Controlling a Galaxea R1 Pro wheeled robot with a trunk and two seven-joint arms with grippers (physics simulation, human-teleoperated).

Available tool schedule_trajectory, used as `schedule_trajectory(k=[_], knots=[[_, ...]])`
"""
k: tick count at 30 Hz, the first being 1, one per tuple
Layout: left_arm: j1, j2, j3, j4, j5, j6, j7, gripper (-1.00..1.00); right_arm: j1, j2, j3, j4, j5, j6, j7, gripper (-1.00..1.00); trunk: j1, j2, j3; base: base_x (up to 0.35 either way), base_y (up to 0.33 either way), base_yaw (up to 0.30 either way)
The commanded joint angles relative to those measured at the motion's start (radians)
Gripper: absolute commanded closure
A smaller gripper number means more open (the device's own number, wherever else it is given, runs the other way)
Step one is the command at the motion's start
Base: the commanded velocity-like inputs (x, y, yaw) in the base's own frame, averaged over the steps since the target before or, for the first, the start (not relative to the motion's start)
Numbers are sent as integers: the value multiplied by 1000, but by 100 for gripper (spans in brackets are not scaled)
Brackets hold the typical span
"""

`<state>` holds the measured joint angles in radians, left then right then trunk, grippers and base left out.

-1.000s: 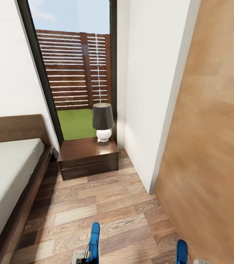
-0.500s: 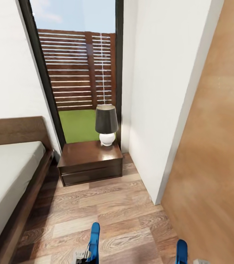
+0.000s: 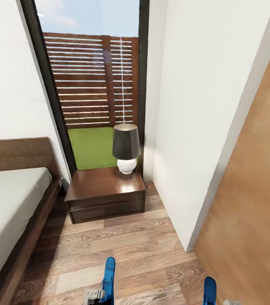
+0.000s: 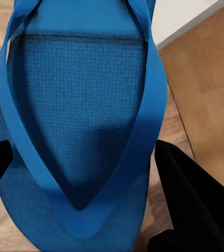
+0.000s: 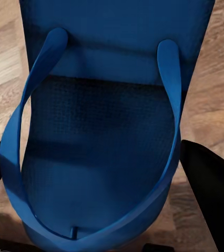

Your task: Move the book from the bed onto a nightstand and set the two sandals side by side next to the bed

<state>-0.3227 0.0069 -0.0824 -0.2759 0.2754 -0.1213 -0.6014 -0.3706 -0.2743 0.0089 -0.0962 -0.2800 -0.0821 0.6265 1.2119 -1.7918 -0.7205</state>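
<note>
left end effector [image 4: 80, 157] pinches sandal [image 4: 78, 121]; right end effector [image 5: 99, 173] pinches second sandal [image 5: 107, 115]; head view adds nightstand [image 3: 105, 186].

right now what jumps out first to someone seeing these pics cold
Each gripper carries a bright blue sandal: one in the left gripper, one in the right gripper, their tips poking up at the head view's bottom edge. Ahead, a dark-shaded lamp stands on the nightstand beside the bed, before a tall window.
</note>
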Motion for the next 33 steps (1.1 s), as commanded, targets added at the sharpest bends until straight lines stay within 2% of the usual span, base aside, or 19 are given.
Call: schedule_trajectory(k=[1, 12, 33], knots=[[-1, 1, -8, 1, 8, -6, 0, 100, -1, 0, 0, 1, -4, -3, 4, 100, 0, 0, -1, 312, 0, 146], [-1, 1, -8, 1, 8, -6, 0, 100, -1, 0, 0, 1, -3, -3, 4, 100, 0, 0, -4, 312, 0, 217], [-1, 1, -8, 1, 8, -6, 0, 100, -1, 0, 0, 1, -2, -4, 4, 100, 0, 0, -4, 312, 0, 8]])
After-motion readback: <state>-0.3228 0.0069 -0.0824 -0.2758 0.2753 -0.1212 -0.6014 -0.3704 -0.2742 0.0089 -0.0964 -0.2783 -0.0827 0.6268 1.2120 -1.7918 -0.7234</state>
